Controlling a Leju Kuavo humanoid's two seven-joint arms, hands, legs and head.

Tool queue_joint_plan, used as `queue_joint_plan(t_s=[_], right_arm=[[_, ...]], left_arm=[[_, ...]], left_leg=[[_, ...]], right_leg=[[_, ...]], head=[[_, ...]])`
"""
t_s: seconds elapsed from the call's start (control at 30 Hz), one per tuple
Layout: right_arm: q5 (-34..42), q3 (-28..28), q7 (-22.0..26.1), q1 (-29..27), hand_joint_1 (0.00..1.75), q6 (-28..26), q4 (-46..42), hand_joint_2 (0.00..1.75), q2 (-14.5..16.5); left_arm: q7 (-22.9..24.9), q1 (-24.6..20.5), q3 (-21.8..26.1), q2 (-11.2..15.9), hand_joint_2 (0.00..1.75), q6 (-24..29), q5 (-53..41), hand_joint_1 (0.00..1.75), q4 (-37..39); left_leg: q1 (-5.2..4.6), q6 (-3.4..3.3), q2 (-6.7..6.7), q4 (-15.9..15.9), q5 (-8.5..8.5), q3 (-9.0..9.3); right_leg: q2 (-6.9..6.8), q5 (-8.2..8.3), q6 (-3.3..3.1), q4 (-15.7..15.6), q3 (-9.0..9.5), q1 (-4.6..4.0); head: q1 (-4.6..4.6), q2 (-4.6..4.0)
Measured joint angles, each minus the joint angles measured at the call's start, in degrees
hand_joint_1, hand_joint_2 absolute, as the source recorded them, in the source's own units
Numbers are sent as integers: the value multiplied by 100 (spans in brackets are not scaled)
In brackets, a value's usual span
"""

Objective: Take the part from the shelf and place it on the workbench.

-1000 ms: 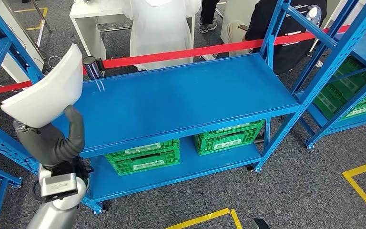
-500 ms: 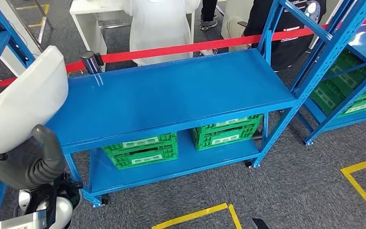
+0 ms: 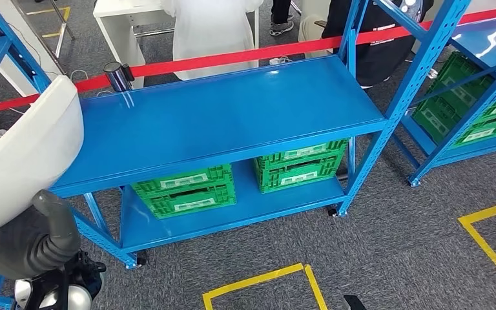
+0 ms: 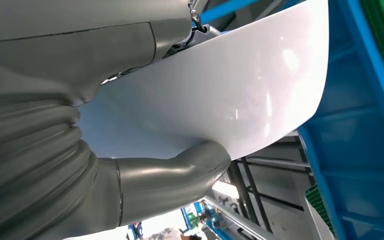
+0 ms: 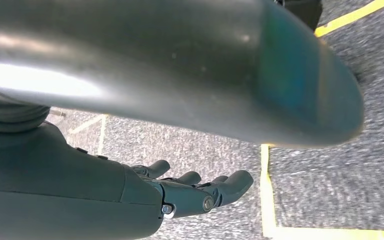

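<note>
A white curved panel, the part (image 3: 29, 155), fills the left edge of the head view, held up beside the left end of the blue shelf (image 3: 219, 116). My left hand (image 3: 32, 239) grips it from below, the grey thumb (image 4: 180, 175) pressed against the part's glossy underside (image 4: 220, 95). The shelf top lies bare, to the right of the part and lower than it. In the right wrist view my right hand (image 5: 200, 192) hangs over grey carpet, its fingers apart and holding nothing.
Two stacks of green crates (image 3: 184, 190) (image 3: 300, 165) sit on the shelf's lower level. A red tape (image 3: 232, 57) runs behind it, with a dark cylinder (image 3: 115, 76) at the back left corner and people standing beyond. Another blue rack (image 3: 478, 110) with green crates stands right. Yellow lines (image 3: 258, 284) mark the floor.
The whole view has shifted, so the camera moved and the shelf now lies a little left and higher. The part and my left hand have sunk toward the picture's lower left.
</note>
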State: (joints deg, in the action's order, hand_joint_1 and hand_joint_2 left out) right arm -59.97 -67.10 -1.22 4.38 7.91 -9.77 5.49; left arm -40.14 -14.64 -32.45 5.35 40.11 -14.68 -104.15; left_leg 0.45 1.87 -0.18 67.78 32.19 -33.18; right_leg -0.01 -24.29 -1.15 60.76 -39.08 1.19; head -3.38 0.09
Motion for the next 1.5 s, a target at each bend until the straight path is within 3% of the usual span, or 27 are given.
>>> queue_joint_plan(t_s=[0.07, 0.1, 0.2, 0.23, 0.33, 0.37, 0.4, 0.43, 0.5, 0.57, 0.63, 0.7, 0.73, 0.83, 0.87, 0.9, 0.93, 1.0, 1.07, 1.13, 1.2, 1.23, 1.3, 1.37, 1.4, 1.43, 1.5], right_arm=[[14, 0, 20, -4, 0, -9, 0, 0, 4], [30, 0, 32, -7, 0, -18, 0, 0, 5], [96, 0, 81, -9, 0, -76, 0, 0, 5], [111, 0, 95, -10, 0, -90, 0, 0, 7], [136, 0, 117, -7, 0, -113, 0, 0, 9], [140, 0, 121, -7, 0, -125, 0, 0, 8], [141, 0, 125, -7, 0, -141, 0, 0, 7], [142, 0, 125, -8, 0, -156, 0, 0, 7], [141, -1, 125, 1, 0, -178, 0, 0, 8], [143, -1, 127, 21, 0, -180, -1, 0, 8], [146, -1, 127, 30, 0, -177, -2, 0, 8], [148, -2, 126, 27, 0, -176, -2, 0, 15], [148, -2, 131, 27, 0, -177, -2, 0, 19], [148, -4, 160, 26, 0, -181, -2, 0, 23], [147, -4, 174, 23, 0, -183, -2, 0, 24], [143, -4, 190, 21, 0, -183, -2, 0, 25], [138, -4, 203, 20, 0, -184, -2, 0, 26], [120, -4, 219, 22, 0, -180, -2, 0, 29], [104, -4, 222, 24, 0, -174, -2, 0, 32], [98, -5, 220, 23, 0, -173, -2, 0, 33], [101, -5, 216, 14, 0, -173, -2, 0, 34], [103, -4, 214, 8, 0, -171, -2, 0, 36], [106, -4, 211, 0, 0, -169, -1, 0, 43], [108, -4, 211, -2, 0, -169, -2, 0, 48], [108, -4, 211, -2, 0, -169, -2, 0, 48], [109, -4, 210, -2, 0, -169, -2, 0, 48], [108, -4, 210, 1, 0, -167, -2, 0, 48]], left_arm=[[-3, 88, 30, -5, 175, 1, -157, 175, -136], [-5, 130, 42, -10, 175, 1, -229, 175, -191], [-2, 239, 59, -39, 175, 1, -386, 175, -263], [-1, 259, 59, -56, 175, 0, -414, 175, -274], [-1, 311, 58, -103, 175, 0, -453, 175, -288], [0, 341, 58, -110, 175, 0, -458, 175, -289], [1, 371, 58, -113, 175, 0, -459, 175, -290], [1, 398, 58, -114, 175, 1, -463, 175, -293], [1, 436, 58, -115, 175, 1, -472, 175, -308], [-1, 455, 57, -120, 175, 1, -477, 175, -336], [-3, 464, 54, -125, 175, 0, -481, 175, -354], [-3, 474, 52, -124, 175, 0, -484, 175, -360], [-2, 479, 53, -123, 175, 0, -485, 175, -363], [-1, 488, 54, -122, 175, 0, -486, 175, -365], [-1, 493, 54, -122, 175, 0, -486, 175, -365], [0, 500, 54, -122, 175, 0, -489, 175, -366], [0, 509, 54, -122, 175, 0, -501, 175, -371], [0, 527, 56, -125, 175, 0, -549, 175, -399], [-1, 543, 61, -135, 175, 0, -606, 175, -444], [-1, 566, 73, -149, 175, 0, -639, 175, -477], [-1, 584, 83, -166, 175, 0, -649, 175, -488], [0, 588, 85, -177, 175, 0, -651, 175, -491], [1, 598, 87, -202, 175, 0, -653, 175, -494], [2, 613, 88, -214, 175, 0, -654, 175, -492], [1, 620, 88, -216, 175, 0, -654, 175, -489], [1, 624, 89, -216, 175, 0, -654, 175, -487], [1, 628, 95, -216, 175, 0, -654, 175, -486]], left_leg=[[-52, -63, 4, -721, 14, 507], [-82, -91, 3, -907, 40, 614], [-95, -212, 23, -1037, -141, 544], [-82, -260, 36, -1077, -230, 487], [-80, -336, 54, -1106, -483, 217], [-86, -338, 60, -1092, -560, 114], [-90, -335, 66, -1071, -634, 6], [-91, -326, 71, -1042, -702, -104], [-91, -290, 75, -961, -820, -319], [-101, -234, 81, -880, -909, -449], [-102, -168, 86, -872, -1000, -481], [-83, -97, 74, -863, -1001, -514], [-73, -57, 61, -765, -853, -560], [-26, 55, 41, 100, -3, -775], [-11, 81, 41, 427, 154, -809], [1, 97, 41, 638, 170, -776], [9, 104, 41, 670, 64, -661], [21, 93, 37, 166, -190, -142], [0, 33, 19, -642, -131, 456], [-41, -67, 4, -1025, -17, 661], [-49, -195, 20, -1050, -116, 569], [-50, -261, 33, -1058, -184, 509], [-49, -345, 53, -1068, -326, 355], [-69, -372, 57, -1052, -466, 179], [-80, -373, 59, -1038, -537, 84], [-86, -368, 62, -1018, -604, -13], [-90, -341, 63, -959, -717, -201]], right_leg=[[5, 108, 55, -15, -48, -3], [5, 174, 97, -44, -43, 9], [10, 263, 221, -104, -53, 35], [13, 104, 245, 4, -105, 29], [16, -748, 283, 934, -339, 12], [16, -874, 289, 1249, -366, 7], [15, -846, 292, 1424, -319, 2], [14, -714, 289, 1415, -177, -2], [13, -541, 264, 845, 403, -8], [18, -704, 201, 89, 944, -35], [22, -812, 120, -191, 1066, -64], [-3, -700, 35, -197, 981, -52], [-18, -628, -9, -208, 925, -43], [-42, -409, -61, -213, 684, -28], [-46, -335, -54, -210, 590, -27], [-52, -260, -42, -203, 497, -25], [-56, -189, -26, -195, 405, -21], [-60, -60, 19, -172, 249, -10], [-56, 54, 85, -161, 155, -10], [-54, 166, 166, -189, 135, -10], [-50, 207, 247, -205, 107, 13], [-46, 96, 278, -131, 61, 24], [-35, -433, 306, 355, -107, 26], [-24, -927, 316, 1096, -273, 14], [-18, -984, 314, 1364, -283, 6], [-15, -900, 306, 1443, -199, -3], [-14, -612, 269, 996, 287, -19]], head=[[-3, 0], [7, 0], [42, 0], [37, 0], [15, 0], [13, 0], [13, 0], [11, 0], [9, 0], [6, 0], [-1, 0], [-4, 0], [3, 0], [22, 0], [23, 0], [24, 0], [23, 0], [23, 0], [21, 0], [28, 0], [44, 0], [44, 0], [33, 0], [25, 0], [23, 0], [21, 0], [19, 0]])
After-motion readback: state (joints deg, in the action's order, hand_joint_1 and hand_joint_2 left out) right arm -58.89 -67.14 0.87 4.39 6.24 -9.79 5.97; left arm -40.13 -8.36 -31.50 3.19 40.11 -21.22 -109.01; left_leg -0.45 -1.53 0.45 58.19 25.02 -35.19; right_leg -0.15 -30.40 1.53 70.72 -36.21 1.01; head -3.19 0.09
